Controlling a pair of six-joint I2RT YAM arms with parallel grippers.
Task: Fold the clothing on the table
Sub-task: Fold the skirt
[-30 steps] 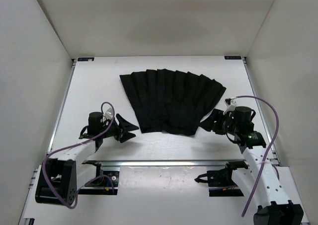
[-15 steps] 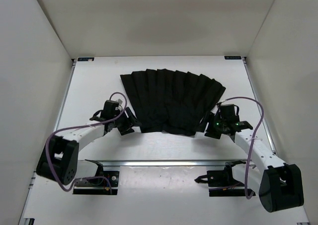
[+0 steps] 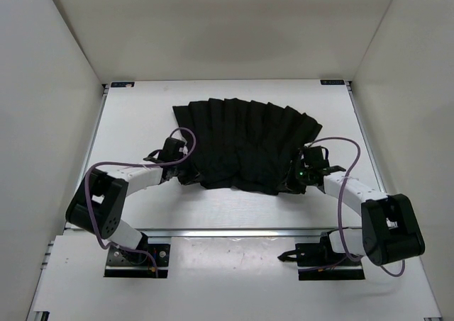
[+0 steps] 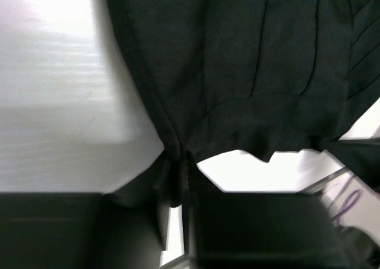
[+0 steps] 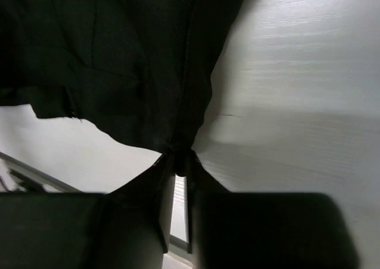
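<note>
The clothing [image 3: 245, 144] is a black pleated garment spread like a fan in the middle of the white table [image 3: 135, 130]. My left gripper [image 3: 186, 176] is at its near left corner and is shut on that corner of fabric [image 4: 176, 156]. My right gripper [image 3: 292, 181] is at the near right corner, shut on the cloth there [image 5: 181, 153]. In both wrist views the black fabric [image 4: 249, 61] fans away from the pinched corner [image 5: 119, 61], and the fingers are in plain view below it.
White walls enclose the table on three sides. Thin metal rails run along the table's left edge [image 3: 89, 151], right edge [image 3: 369, 151] and near edge [image 3: 234, 231]. Purple cables loop over both arms.
Both arms have reached inward from beside the garment to its near corners. Both grippers have gone from open to shut on the fabric.
</note>
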